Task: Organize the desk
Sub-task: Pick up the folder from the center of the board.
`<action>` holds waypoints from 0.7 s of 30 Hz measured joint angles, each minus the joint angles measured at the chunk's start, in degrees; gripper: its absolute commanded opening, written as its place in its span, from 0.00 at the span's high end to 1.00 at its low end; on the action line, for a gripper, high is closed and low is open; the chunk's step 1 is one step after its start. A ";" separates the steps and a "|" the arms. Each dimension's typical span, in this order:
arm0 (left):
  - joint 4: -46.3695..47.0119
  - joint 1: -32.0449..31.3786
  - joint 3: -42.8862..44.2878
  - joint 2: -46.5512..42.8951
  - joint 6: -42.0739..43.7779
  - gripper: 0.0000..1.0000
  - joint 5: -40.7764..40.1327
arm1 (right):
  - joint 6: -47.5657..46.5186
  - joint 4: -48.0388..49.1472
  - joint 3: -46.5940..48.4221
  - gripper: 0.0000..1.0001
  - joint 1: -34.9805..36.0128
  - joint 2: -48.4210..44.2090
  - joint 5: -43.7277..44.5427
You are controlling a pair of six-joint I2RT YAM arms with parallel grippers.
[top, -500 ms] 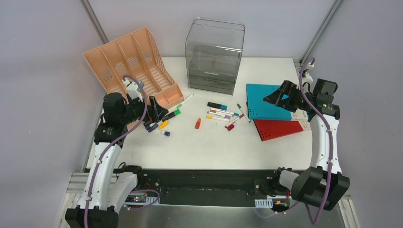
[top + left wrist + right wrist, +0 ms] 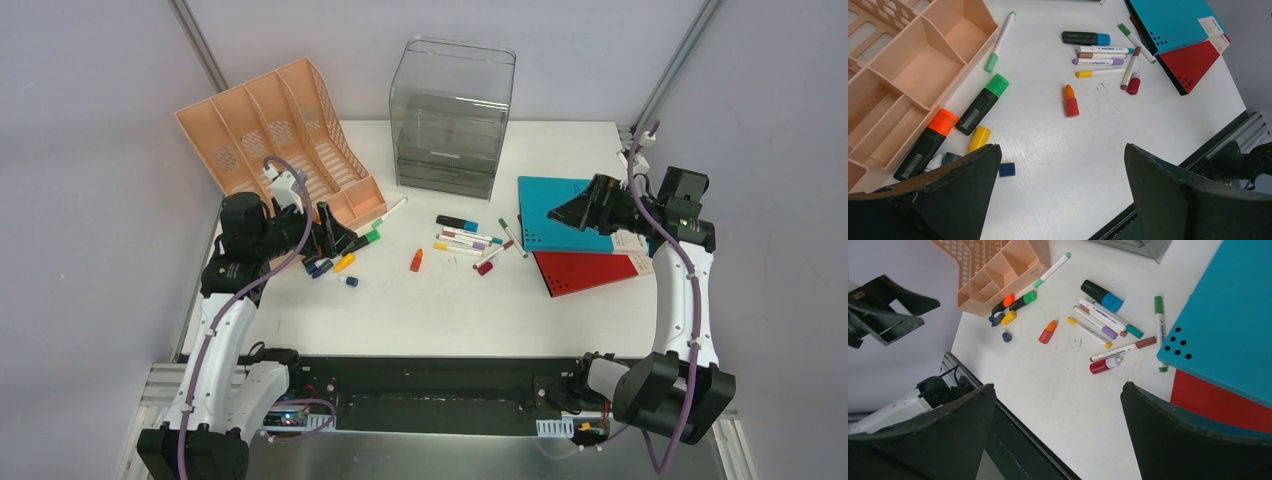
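Hovering, both spread and empty: left hand [image 2: 1062, 150] over highlighters [image 2: 983, 103] by the peach rack [image 2: 918, 70], right hand [image 2: 1058, 386] above the teal folder [image 2: 1228, 315]. White surface [image 2: 450, 300] looks cluttered, sorting seemingly just starting; next, descend squarely onto one.

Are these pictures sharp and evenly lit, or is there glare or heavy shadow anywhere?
Top external view: soft, even light; the desk shows faint shadows, and the clear drawer box carries pale reflections. Left wrist view: the green-capped marker is crisp, but the fingers of the left hand loom dark, with little detail. Right wrist view: the right hand has fingers almost black against the bright desk.
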 measured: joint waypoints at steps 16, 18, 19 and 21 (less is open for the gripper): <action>-0.02 0.00 0.00 2.78 -0.28 0.01 2.08 | -17.20 -7.89 -0.15 0.00 1.31 0.00 -8.92; -0.02 0.00 0.00 3.02 -0.42 0.01 2.14 | -18.56 -8.72 -0.15 0.00 1.51 0.00 -9.38; -0.02 0.00 0.00 3.06 -0.52 0.01 2.14 | -19.34 -9.22 -0.15 0.00 1.64 0.00 -9.66; -0.02 0.00 0.00 3.10 -0.61 0.01 2.34 | -20.50 -10.01 -0.17 0.00 1.90 0.00 -10.12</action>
